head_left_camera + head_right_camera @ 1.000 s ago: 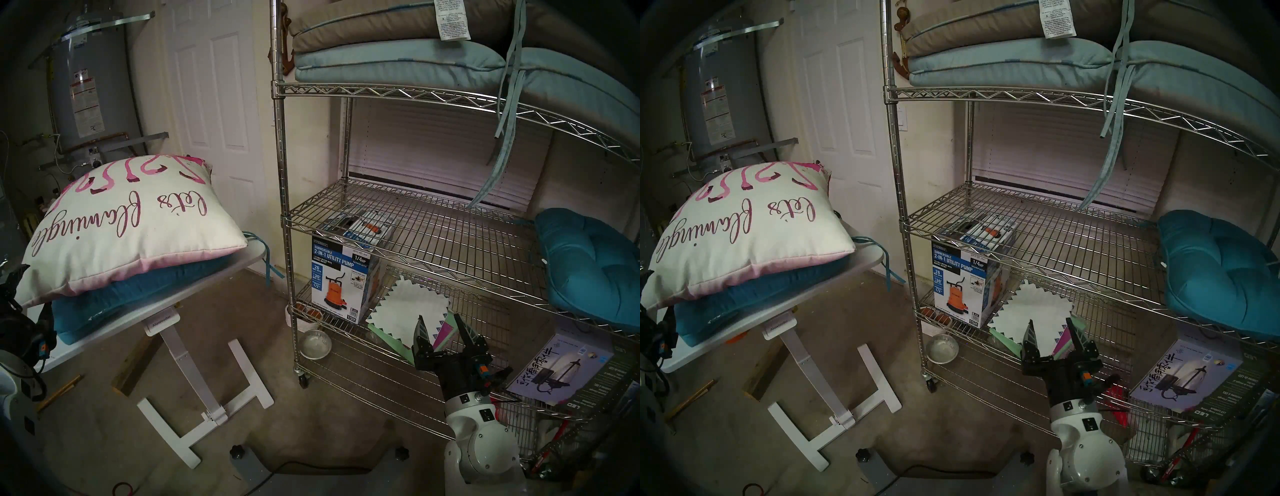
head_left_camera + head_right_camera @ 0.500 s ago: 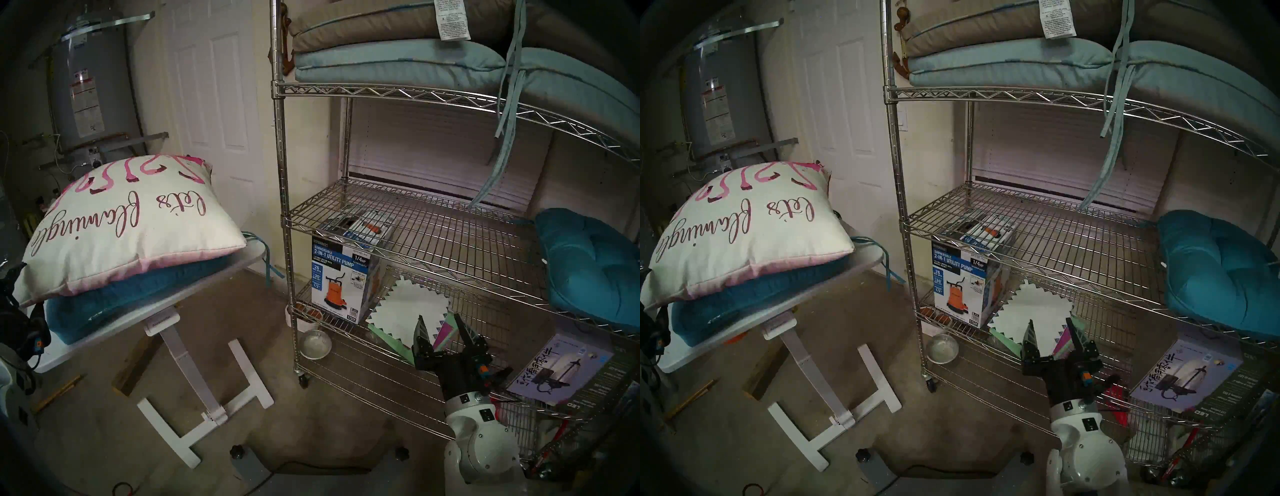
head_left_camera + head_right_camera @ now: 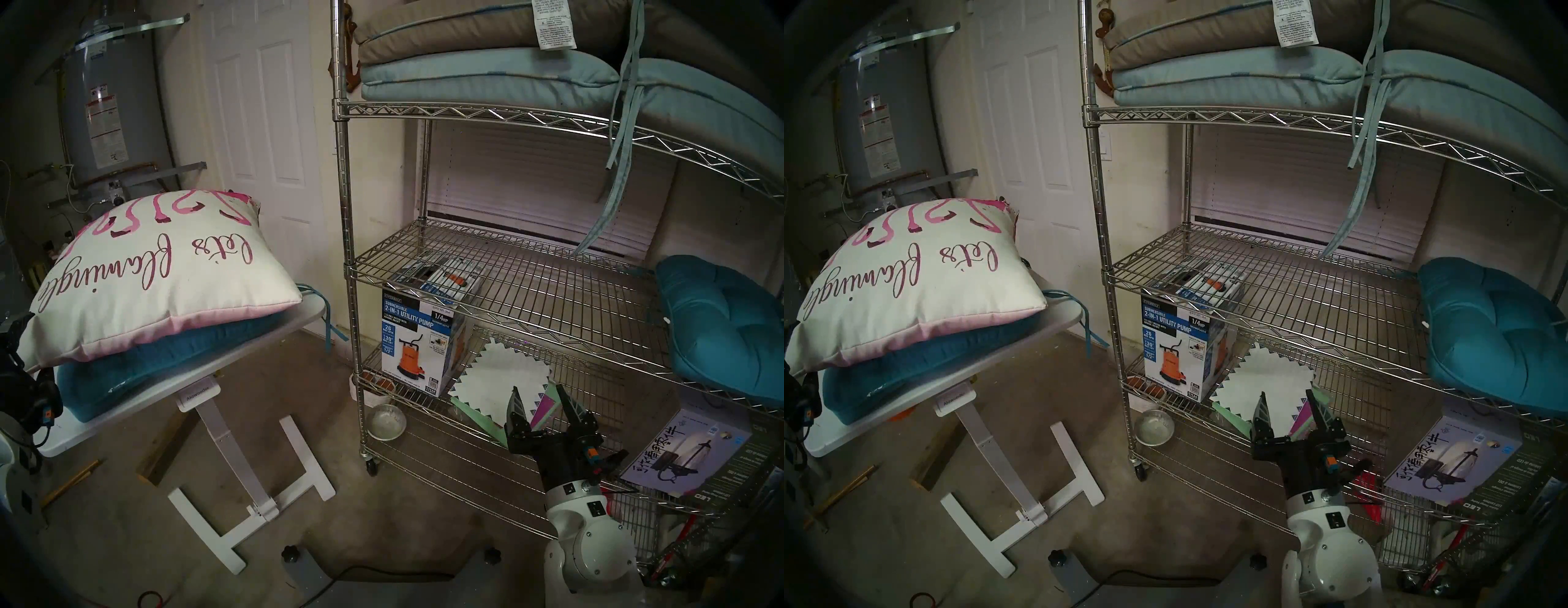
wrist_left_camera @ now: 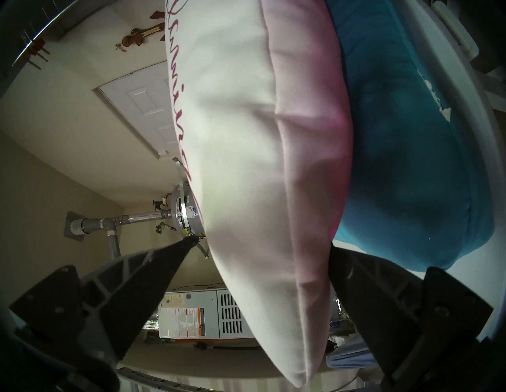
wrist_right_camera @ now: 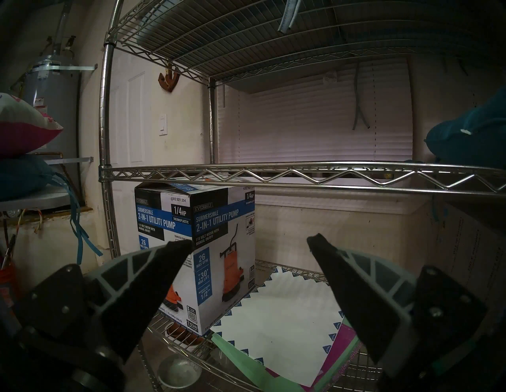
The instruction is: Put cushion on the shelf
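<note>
The cushion (image 3: 161,276) (image 3: 911,288), cream with pink cursive lettering and a pink underside, lies on a teal seat cushion on the small white table at the left. My left gripper (image 3: 15,344) (image 4: 262,243) is open at the cushion's (image 4: 246,137) near corner, one finger on each side of it. The chrome wire shelf (image 3: 509,271) (image 3: 1272,280) stands at the right, and the left part of its middle tier is bare. My right gripper (image 3: 538,395) (image 3: 1288,399) (image 5: 250,241) hangs open and holds nothing in front of the lower tier, below the middle tier's rim (image 5: 273,175).
A teal tufted cushion (image 3: 721,327) fills the right end of the middle tier. Grey and pale blue pads (image 3: 488,63) lie on the tier above, their ties hanging down. A pump box (image 3: 418,339) and papers (image 3: 505,378) sit below. A metal bowl (image 3: 386,420) is on the bottom tier.
My left arm has shifted slightly at the cushion's near corner, uncovering more of the teal cushion below. The right arm has not moved.
</note>
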`<state>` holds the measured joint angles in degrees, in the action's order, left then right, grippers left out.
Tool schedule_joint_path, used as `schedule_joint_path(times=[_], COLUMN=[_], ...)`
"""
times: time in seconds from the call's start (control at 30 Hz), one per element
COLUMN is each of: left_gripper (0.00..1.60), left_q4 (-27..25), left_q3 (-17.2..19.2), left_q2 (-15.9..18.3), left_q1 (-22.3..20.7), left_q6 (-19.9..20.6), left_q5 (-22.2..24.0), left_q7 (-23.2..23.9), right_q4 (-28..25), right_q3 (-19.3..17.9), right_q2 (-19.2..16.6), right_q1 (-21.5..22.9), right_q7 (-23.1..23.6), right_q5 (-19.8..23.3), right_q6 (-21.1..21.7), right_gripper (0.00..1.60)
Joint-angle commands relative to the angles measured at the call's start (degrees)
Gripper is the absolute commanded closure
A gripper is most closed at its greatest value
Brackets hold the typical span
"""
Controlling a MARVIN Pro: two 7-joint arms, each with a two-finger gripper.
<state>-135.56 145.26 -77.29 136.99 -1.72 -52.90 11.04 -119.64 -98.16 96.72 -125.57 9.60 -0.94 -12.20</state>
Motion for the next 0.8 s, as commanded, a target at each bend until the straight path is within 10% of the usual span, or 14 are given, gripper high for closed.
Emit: schedule_joint_path(times=[0.0, 0.77], left_gripper=[0.00, 0.00], left_q4=[-0.6, -0.6], left_q3=[0.5, 0.6], left_q2=[0.4, -0.3], left_q1=[-0.4, -1.5], left_q6=[0.0, -0.9], left_q5=[0.0, -0.7], left_q7=[-0.1, 0.7], right_q4=[-1.4, 0.7], right_q3=[0.0, 10.0], right_q2=[-0.1, -5.3], right_q1=[0.1, 1.6], right_q7=[0.1, -1.0], right_q5=[0.0, -9.6], right_q6=[-0.2, -19.0], right_gripper=[0.00, 0.00])
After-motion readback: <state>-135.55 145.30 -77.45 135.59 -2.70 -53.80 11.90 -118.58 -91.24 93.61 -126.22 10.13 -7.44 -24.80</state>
